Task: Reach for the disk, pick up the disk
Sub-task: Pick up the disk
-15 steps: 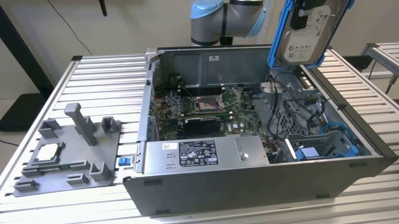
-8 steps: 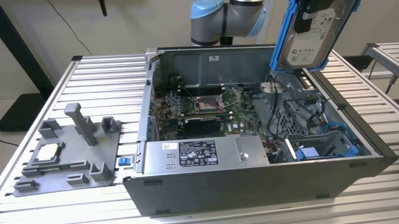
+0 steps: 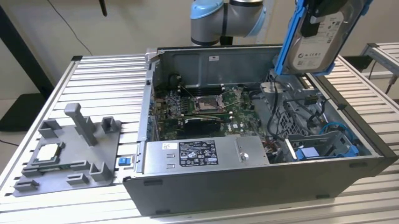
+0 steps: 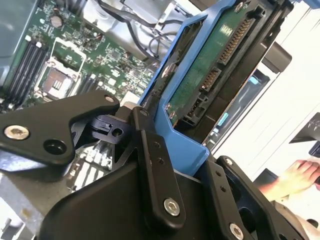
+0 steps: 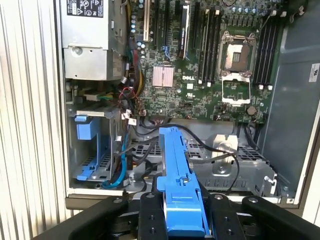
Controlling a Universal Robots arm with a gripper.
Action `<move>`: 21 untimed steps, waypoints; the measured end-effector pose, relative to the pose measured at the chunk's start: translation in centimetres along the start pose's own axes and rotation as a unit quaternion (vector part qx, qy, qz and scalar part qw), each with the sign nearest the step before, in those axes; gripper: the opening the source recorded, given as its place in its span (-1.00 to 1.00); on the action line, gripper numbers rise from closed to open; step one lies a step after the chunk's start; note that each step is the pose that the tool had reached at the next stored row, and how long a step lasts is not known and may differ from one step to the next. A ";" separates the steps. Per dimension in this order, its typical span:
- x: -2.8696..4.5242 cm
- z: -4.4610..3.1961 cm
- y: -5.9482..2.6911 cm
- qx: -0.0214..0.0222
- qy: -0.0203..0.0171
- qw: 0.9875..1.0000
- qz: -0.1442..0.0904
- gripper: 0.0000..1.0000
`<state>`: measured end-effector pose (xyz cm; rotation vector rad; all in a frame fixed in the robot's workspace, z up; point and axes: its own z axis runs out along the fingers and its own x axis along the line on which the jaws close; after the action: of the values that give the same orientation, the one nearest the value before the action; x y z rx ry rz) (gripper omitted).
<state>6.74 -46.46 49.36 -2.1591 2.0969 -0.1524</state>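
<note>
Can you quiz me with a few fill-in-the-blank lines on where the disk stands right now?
1. The disk is edged by a frame coloured ____.
2. In the exterior view, the disk hangs ____ the open computer case, clear of it.
3. The gripper is shut on the ____.
4. On the grey fixture at the exterior view's left lies a small square ____.

Missing words: blue; above; disk; chip
</note>
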 end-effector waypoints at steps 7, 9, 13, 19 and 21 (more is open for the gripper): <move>1.47 0.03 -0.25 -0.001 0.000 1.000 0.000 -1.00; 1.90 0.03 -0.28 -0.001 0.000 1.000 0.000 -1.00; 2.74 0.03 -0.33 -0.002 0.000 1.000 0.000 -1.00; 3.97 0.05 -0.34 -0.002 0.000 1.000 0.000 -1.00; 4.37 0.05 -0.33 -0.002 0.000 1.000 0.000 -1.00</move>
<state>7.21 -50.82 49.29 -2.1615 2.0992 -0.1478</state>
